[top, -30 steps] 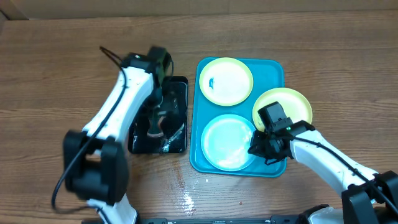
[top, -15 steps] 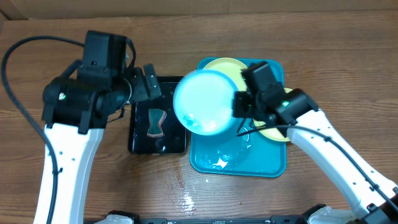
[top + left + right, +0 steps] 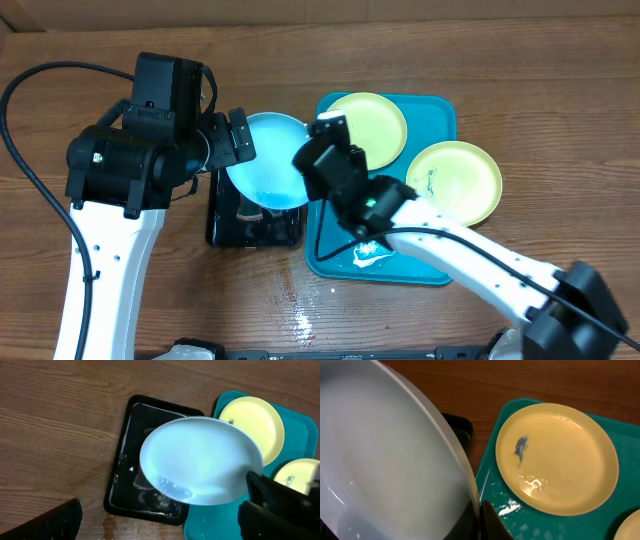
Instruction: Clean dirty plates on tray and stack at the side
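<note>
Overhead: right gripper (image 3: 305, 168) pinches a plate (image 3: 262, 172) by its rim, tilted above the black tray (image 3: 226, 230). Left gripper (image 3: 235, 140) spread wide, empty. Right of the black tray, the blue tray (image 3: 440, 262) holds two plates (image 3: 368, 128).

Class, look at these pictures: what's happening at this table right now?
The right gripper holds one plate by its rim above the wet black tray. The left gripper hovers open beside it. A smudged plate lies on the blue tray; a third plate overhangs its right edge.
</note>
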You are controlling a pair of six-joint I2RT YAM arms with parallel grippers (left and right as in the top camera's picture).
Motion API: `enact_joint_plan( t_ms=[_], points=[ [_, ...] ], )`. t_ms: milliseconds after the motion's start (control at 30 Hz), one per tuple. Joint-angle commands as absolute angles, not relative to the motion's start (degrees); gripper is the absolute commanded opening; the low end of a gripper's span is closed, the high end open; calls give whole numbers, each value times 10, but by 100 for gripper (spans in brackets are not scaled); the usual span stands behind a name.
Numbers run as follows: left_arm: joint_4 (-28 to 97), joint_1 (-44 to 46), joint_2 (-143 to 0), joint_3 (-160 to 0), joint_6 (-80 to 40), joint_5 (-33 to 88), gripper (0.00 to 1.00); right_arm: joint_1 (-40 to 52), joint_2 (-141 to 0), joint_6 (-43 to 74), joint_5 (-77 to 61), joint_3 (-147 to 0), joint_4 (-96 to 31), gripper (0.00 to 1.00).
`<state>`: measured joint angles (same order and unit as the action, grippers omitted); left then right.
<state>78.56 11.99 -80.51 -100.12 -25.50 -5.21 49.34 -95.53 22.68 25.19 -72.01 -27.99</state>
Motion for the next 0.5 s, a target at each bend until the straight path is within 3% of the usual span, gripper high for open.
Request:
enact_joint_plan(
  t_ms=[0,467],
  points=[
    [787,119,-806,-1005,-253,-62,100,506,-953,205,343,-731,-268,4],
    [787,119,-806,-1005,-253,-61,100,588,-952,104,526,-732,-240,4]
  ],
)
